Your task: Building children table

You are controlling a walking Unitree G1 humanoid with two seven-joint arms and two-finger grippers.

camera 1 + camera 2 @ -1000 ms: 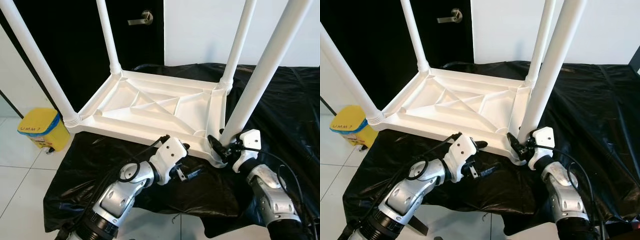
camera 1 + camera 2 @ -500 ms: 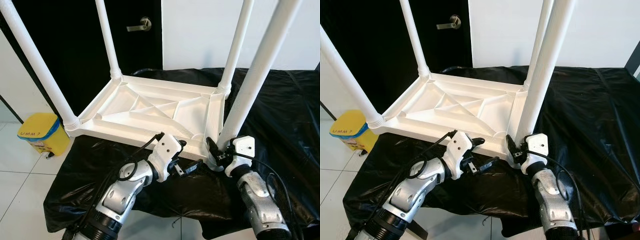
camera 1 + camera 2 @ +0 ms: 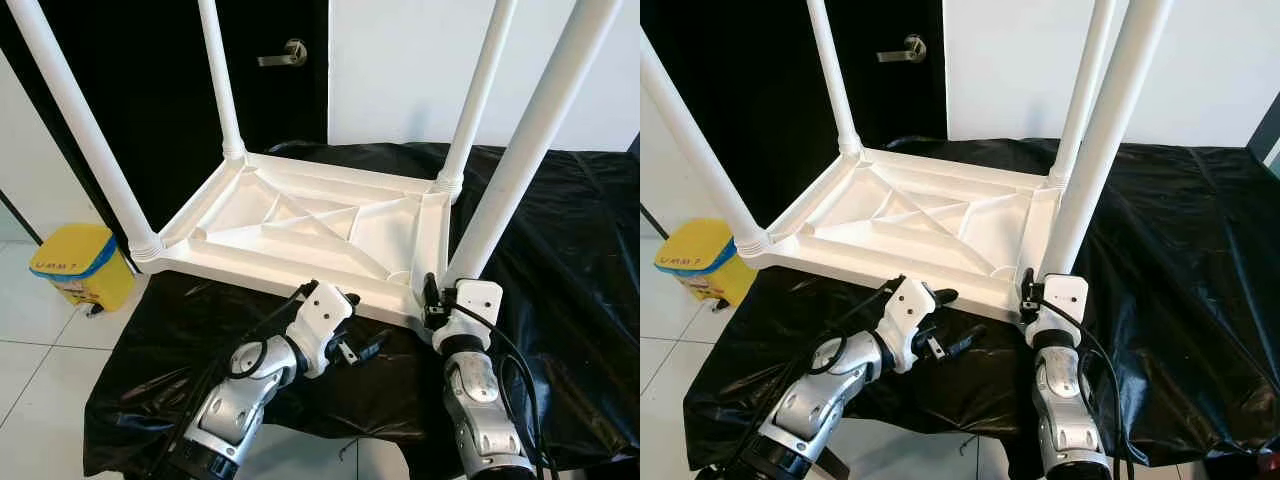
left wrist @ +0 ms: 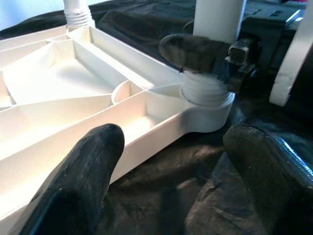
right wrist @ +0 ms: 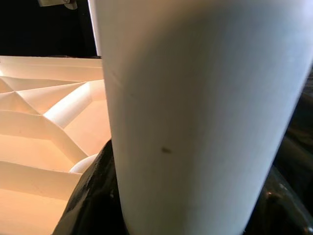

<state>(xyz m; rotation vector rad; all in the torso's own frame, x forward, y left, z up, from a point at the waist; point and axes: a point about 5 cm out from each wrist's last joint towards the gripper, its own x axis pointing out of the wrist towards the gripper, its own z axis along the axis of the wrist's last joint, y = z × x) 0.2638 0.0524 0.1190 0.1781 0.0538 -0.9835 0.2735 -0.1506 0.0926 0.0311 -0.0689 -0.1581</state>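
Note:
A white plastic children's table (image 3: 250,262) lies upside down on a black cloth, its legs pointing up. My right gripper (image 3: 433,297) is at the base of the near right leg (image 3: 520,150) and is shut on it; in the right wrist view that leg (image 5: 195,112) stands between the black fingers (image 5: 90,200). My left gripper (image 3: 360,322) hovers open just off the tabletop's front edge, left of that leg. In the left wrist view its fingers (image 4: 93,166) are spread wide with nothing between them, facing the leg's threaded collar (image 4: 205,95).
The black cloth (image 3: 560,260) covers the work surface and hangs over its near edge. A yellow bin (image 3: 75,265) stands on the white tiled floor at the left. Behind the table are a black door with a lever handle (image 3: 285,55) and a white wall.
The camera has shifted. My right forearm swung from the right to straight below the near right leg, its gripper staying at the base. The left gripper drew back a little from the table's edge.

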